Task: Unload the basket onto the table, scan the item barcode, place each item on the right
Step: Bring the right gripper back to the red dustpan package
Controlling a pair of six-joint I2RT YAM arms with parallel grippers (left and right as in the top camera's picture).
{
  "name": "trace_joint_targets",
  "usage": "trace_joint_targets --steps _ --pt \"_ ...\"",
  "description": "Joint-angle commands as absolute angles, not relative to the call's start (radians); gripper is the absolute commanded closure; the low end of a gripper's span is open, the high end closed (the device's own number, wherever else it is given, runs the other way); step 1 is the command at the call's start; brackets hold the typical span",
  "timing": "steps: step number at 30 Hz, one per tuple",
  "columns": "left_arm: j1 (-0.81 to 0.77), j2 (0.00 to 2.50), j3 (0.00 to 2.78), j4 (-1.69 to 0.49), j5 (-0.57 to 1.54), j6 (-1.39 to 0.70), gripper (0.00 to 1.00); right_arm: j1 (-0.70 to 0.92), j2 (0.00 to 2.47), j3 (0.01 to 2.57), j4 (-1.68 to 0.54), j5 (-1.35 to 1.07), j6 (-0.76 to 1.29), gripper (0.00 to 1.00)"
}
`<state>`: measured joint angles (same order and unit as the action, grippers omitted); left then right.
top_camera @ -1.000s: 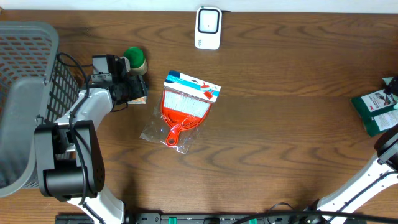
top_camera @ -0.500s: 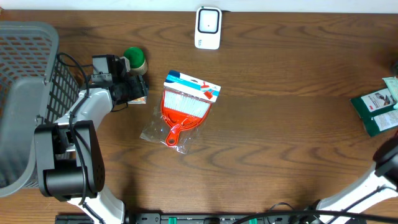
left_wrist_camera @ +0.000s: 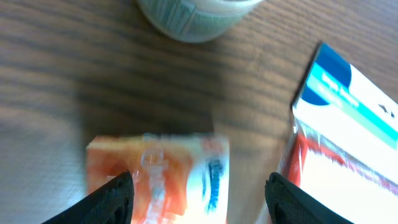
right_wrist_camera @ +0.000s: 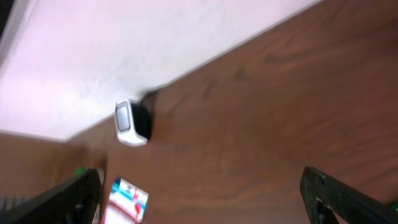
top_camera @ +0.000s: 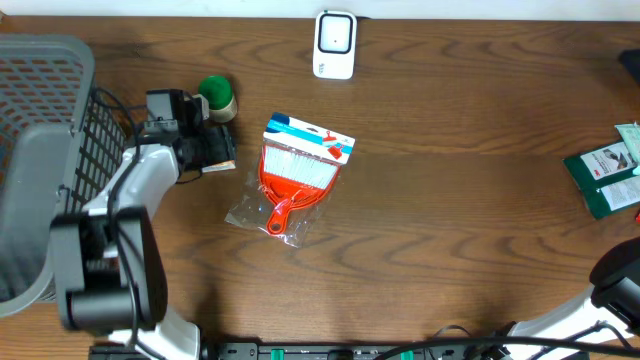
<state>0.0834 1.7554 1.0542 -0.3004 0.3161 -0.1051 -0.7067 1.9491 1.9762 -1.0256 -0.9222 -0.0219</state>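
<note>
A small orange and white packet (left_wrist_camera: 158,177) lies flat on the table, and my left gripper (left_wrist_camera: 202,199) is open over it. The left finger (left_wrist_camera: 115,199) is at the packet's edge; the right finger (left_wrist_camera: 295,199) stands clear of it. From overhead the left gripper (top_camera: 222,150) hides most of the packet. The white barcode scanner (top_camera: 335,44) stands at the far edge, also showing in the right wrist view as the scanner (right_wrist_camera: 130,123). My right gripper (right_wrist_camera: 205,199) is wide open and empty, high above the table's right side.
A green-capped bottle (top_camera: 215,97) stands just beyond the left gripper. A bagged red dustpan brush (top_camera: 298,172) lies to its right. A grey plastic basket (top_camera: 40,150) fills the left edge. Green packages (top_camera: 605,180) lie at the right edge.
The right gripper has risen away from the green packages, moved to the top right edge of the overhead view and opened wide. The left arm has barely shifted over the packet.
</note>
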Motion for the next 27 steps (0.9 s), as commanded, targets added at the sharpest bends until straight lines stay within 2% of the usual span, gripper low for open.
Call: trace_joint_targets --steps 1,5,11,18,22,25,27 --pt "0.088 1.586 1.05 -0.333 0.163 -0.044 0.32 -0.648 1.924 1.977 -1.078 -0.867 -0.131 0.01" --pt "0.088 1.398 1.05 -0.386 0.058 -0.03 0.32 -0.58 1.884 1.977 -1.132 -0.737 -0.154 0.01" --pt "0.086 1.153 1.049 -0.438 0.059 -0.034 0.32 -0.476 1.83 1.977 -1.232 -0.729 -0.242 0.01" --pt "0.086 0.968 1.049 -0.516 0.059 -0.035 0.32 -0.311 1.828 1.965 -1.273 -0.702 -0.237 0.01" --pt "0.086 0.897 1.049 -0.559 0.059 -0.04 0.32 -0.155 1.828 1.938 -1.242 -0.563 -0.141 0.01" --pt "0.086 0.859 1.049 -0.569 0.059 -0.068 0.32 -0.031 1.829 1.893 -1.196 -0.397 0.003 0.01" --pt "0.086 0.846 1.049 -0.578 0.059 -0.089 0.32 0.051 1.829 1.84 -1.146 -0.397 0.067 0.01"
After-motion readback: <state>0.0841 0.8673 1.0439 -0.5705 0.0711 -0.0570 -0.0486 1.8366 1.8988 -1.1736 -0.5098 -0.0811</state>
